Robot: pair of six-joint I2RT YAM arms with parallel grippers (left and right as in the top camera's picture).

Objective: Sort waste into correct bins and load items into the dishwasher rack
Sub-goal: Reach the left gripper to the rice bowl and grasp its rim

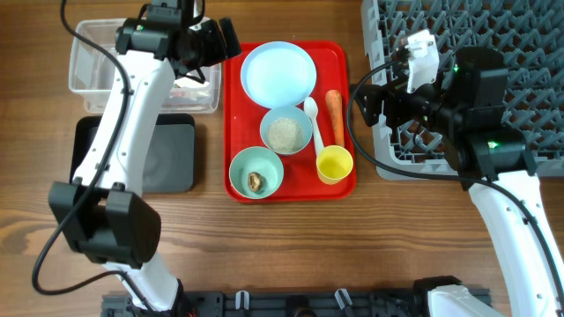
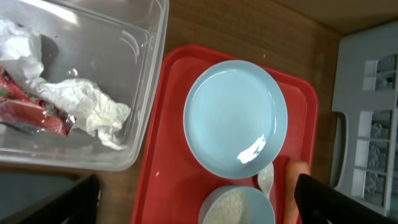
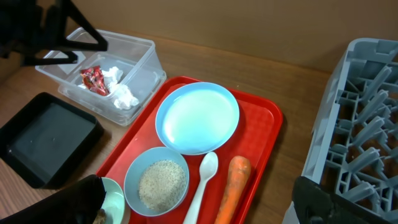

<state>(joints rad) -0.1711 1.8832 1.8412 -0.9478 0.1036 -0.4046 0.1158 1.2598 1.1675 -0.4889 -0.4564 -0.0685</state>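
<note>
The left gripper (image 2: 198,202) hangs spread wide and empty over the edge where the clear tub (image 2: 155,68) meets the red tray (image 2: 165,162); the crumpled napkin (image 2: 84,102) and its red wrapper (image 2: 28,109) lie inside the tub; the right gripper (image 3: 202,202) is likewise parted, grasping nothing, between tray and grey rack (image 1: 529,35); on the tray sit the light blue plate (image 1: 278,72), rice bowl (image 1: 285,130), bowl with a brown lump (image 1: 256,173), white spoon (image 1: 313,123), carrot (image 1: 336,117) and yellow cup (image 1: 335,164); the black tray (image 1: 167,154) lies just beside the tub.

Robot pose, both sets of jaws wide apart.
The left gripper (image 1: 226,40) hangs near the far edge; the right gripper (image 1: 360,104) nearer the right edge.
</note>
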